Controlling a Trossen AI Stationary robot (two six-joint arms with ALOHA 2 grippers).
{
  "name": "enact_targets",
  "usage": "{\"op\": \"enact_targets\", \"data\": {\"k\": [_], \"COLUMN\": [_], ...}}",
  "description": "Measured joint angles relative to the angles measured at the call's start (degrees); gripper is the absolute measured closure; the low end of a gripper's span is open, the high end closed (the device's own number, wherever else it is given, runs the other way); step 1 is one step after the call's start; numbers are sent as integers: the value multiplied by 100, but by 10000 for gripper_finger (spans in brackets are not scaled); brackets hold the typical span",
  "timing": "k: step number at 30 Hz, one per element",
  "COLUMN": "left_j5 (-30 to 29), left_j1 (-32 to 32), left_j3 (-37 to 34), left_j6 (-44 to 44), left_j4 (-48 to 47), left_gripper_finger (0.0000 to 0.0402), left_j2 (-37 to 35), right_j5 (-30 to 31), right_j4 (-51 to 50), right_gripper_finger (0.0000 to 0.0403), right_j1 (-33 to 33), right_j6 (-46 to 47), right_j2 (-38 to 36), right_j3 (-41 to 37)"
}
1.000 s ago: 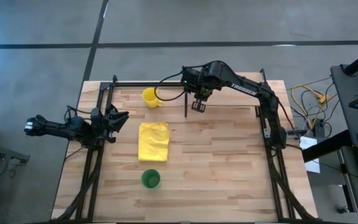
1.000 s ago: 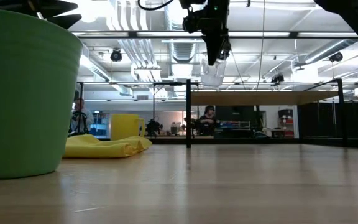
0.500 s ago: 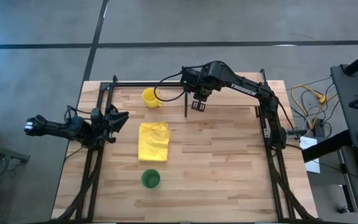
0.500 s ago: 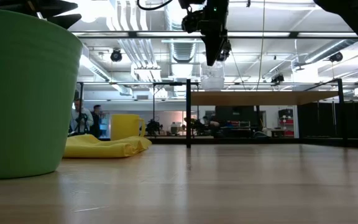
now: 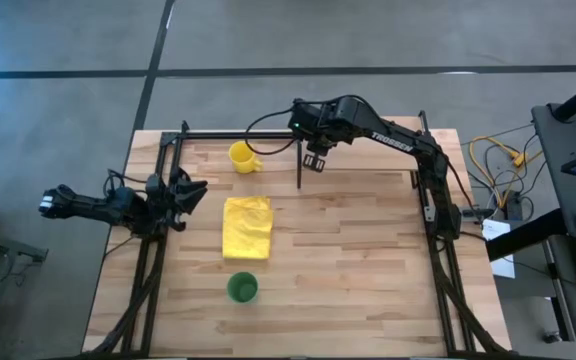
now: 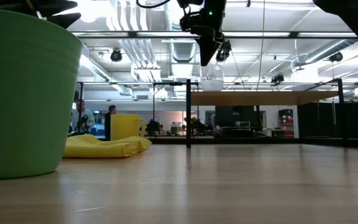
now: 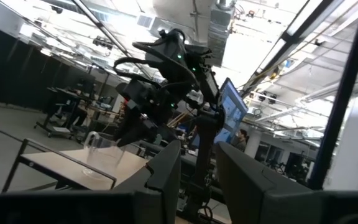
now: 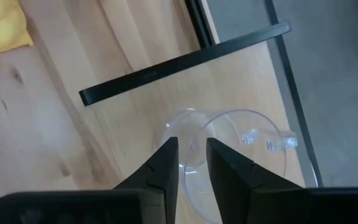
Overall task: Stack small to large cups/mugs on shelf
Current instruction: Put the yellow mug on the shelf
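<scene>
My right gripper (image 5: pixel 315 160) is part open at the small clear glass cup (image 6: pixel 212 79) over the left end of the raised light-wood shelf (image 6: pixel 260 98). The cup's base is level with the board's top. The yellow mug (image 5: pixel 242 157) stands on the tabletop at the far left of the shelf. The green cup (image 5: pixel 242 288) stands on the tabletop near the front. My left gripper (image 5: pixel 186 190) waits open at the table's left edge, holding nothing. My right gripper straddles the glass cup's wall at the rim (image 8: pixel 194 127), one finger inside and one outside. The fingers come from above, pointing down. The cup stays upright below them, its handle (image 8: pixel 272 143) to one side. Its base rests on the shelf board.
A flat yellow cloth (image 5: pixel 247 226) lies on the tabletop between the mug and the green cup. The shelf's black edge bar (image 8: pixel 185 62) and black post (image 6: pixel 188 112) stand close to the glass cup. The rest of the shelf board stretches toward the table's right.
My right gripper has gone a little toward the table's far edge and down, bringing the glass cup down to the level of the shelf board. The cup has stayed upright as the gripper opened.
</scene>
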Motion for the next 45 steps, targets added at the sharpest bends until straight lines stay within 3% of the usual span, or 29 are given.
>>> {"op": "enact_targets", "data": {"k": [7,14,21,26,32,39,45], "left_j5": [101,104,96,158,-650,-2448,-2356], "left_j1": [2,0,1,2,2,4,4], "left_j3": [0,22,16,27,28,38,296], "left_j6": [0,13,19,132,161,319,1081], "left_j4": [2,29,797,1109,782,477,26], "left_gripper_finger": [313,313,313,313,313,313,313], "left_j2": [1,0,-11,-48,60,462,847], "right_j5": [-104,-2159,-1897,-1908,-1910,-1915,-1913], "right_j4": [-26,447,686,792,853,885,873], "right_gripper_finger": [326,332,310,289,280,287,284], "right_j1": [353,937,1274,1294,1349,1518,1675], "right_j6": [99,-70,-306,99,475,670,941], "right_j2": [-185,-512,-464,-278,-151,-142,-142], "right_j3": [426,387,378,376,376,376,376]}}
